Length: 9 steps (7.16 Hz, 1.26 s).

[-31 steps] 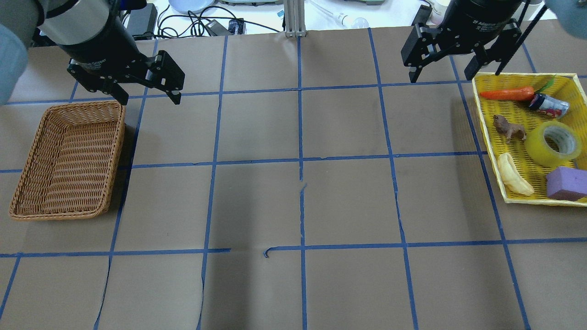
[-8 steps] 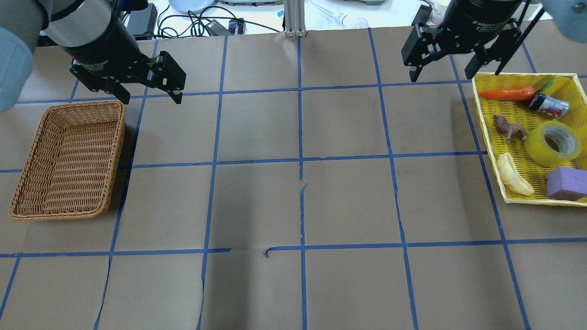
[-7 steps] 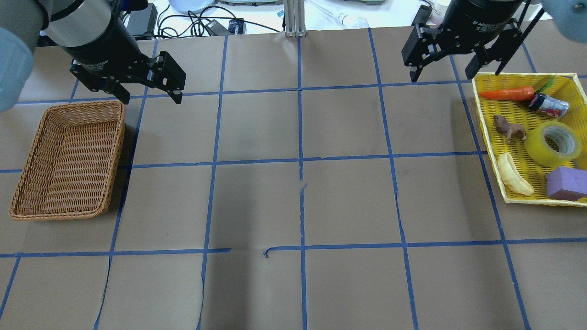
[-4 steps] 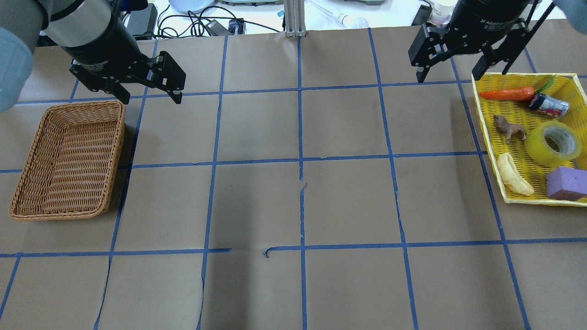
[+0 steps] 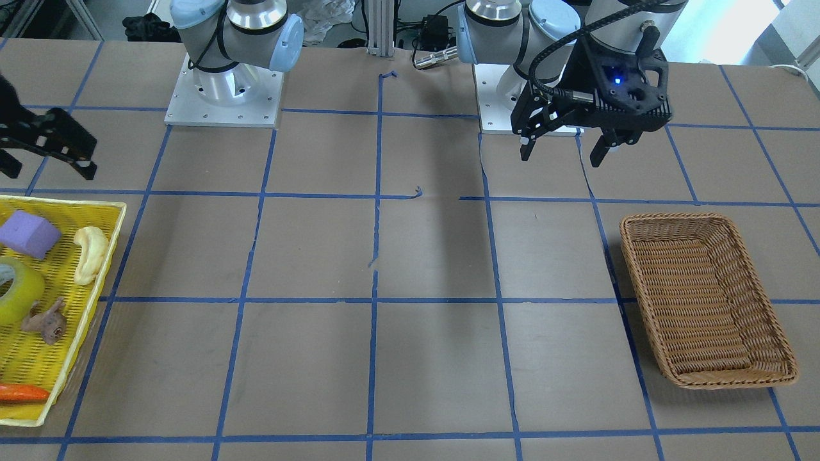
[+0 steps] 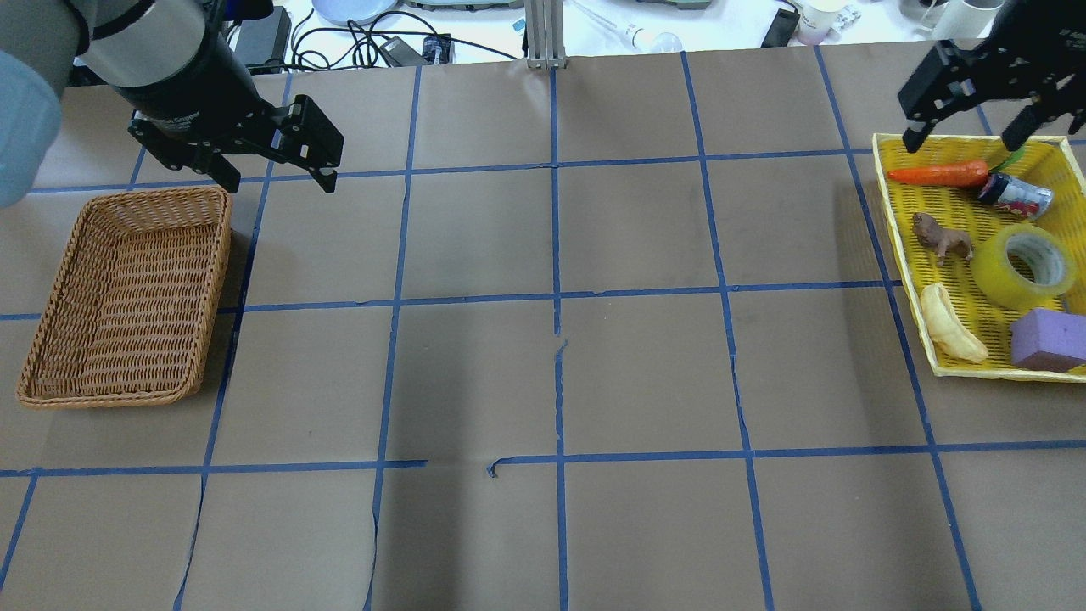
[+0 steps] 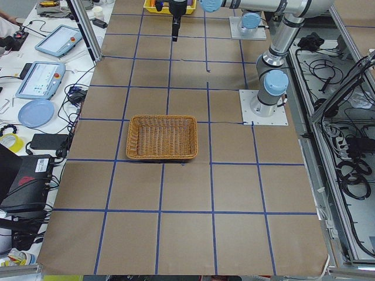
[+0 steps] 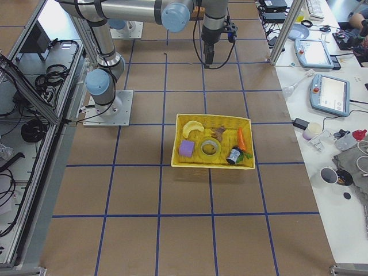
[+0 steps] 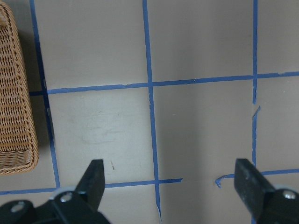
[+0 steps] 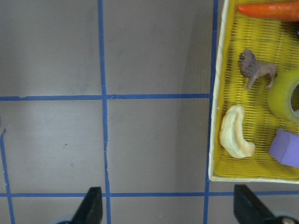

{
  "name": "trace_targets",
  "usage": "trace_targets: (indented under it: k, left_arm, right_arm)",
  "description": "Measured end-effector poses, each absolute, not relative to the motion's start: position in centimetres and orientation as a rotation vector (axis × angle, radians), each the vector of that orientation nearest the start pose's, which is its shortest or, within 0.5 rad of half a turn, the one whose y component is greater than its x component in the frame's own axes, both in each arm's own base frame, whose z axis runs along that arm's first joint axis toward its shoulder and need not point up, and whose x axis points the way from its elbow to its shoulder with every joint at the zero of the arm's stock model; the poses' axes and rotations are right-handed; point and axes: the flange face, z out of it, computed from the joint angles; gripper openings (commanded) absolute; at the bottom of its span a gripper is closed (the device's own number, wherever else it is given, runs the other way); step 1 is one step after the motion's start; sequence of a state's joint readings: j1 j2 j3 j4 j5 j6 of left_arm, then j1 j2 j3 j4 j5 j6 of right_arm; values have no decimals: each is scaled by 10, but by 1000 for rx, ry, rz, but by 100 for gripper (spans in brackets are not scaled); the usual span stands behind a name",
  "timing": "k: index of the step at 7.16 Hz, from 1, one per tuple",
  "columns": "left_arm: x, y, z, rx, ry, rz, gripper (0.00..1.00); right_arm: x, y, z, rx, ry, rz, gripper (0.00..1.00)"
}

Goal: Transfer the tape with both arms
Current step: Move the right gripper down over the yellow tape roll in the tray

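Note:
The tape (image 6: pixel 994 273), a yellow-green roll with a pale core, lies in the yellow tray (image 6: pixel 899 255) at the table's right side. It also shows in the front view (image 5: pixel 16 291) and at the right edge of the right wrist view (image 10: pixel 282 95). My right gripper (image 6: pixel 963 142) is open and empty, hanging above the tray's far left corner, short of the tape. My left gripper (image 6: pixel 278 182) is open and empty above the table by the far right corner of the wicker basket (image 6: pixel 127 297).
The tray also holds a carrot (image 6: pixel 937 174), a small can (image 6: pixel 1016 195), a brown toy animal (image 6: pixel 942 239), a pale banana-like piece (image 6: pixel 952 324) and a purple block (image 6: pixel 1048 339). Blue tape lines form a grid on the brown table. Cables and devices lie beyond the far edge.
My right gripper has moved to the right, from over the table to over the tray's far left corner. The left gripper and the objects have stayed put.

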<state>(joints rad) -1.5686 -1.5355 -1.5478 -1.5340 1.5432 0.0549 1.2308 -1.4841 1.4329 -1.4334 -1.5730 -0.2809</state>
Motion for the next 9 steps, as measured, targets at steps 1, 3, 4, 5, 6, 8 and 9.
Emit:
trace_targets:
  k: [1,3,4,5,6,8,9]
  left_arm:
    - [-135,-486,520,86,3162,-152,100]
    - [-135,-486,521,84,3162,-153,100]
    - [-135,-486,521,84,3162,-154,100]
    - [-135,-486,521,83,3162,-154,100]
    - [-135,-486,521,83,3162,-154,100]
    - [-135,-486,521,83,3162,-154,100]
    - [-135,-486,521,83,3162,-154,100]
  right_arm:
    - [-102,-536,477,206,3090,216,100]
    - [-201,-548,414,386,3026,287,100]
    - [-226,-561,375,279,3023,259,100]
    - [-239,-571,339,45,3039,183,100]
    - [-245,-574,307,-197,3051,108,100]
    - [-247,-572,259,-380,3041,73,100]
    - [-248,-573,241,-431,3030,77,78]
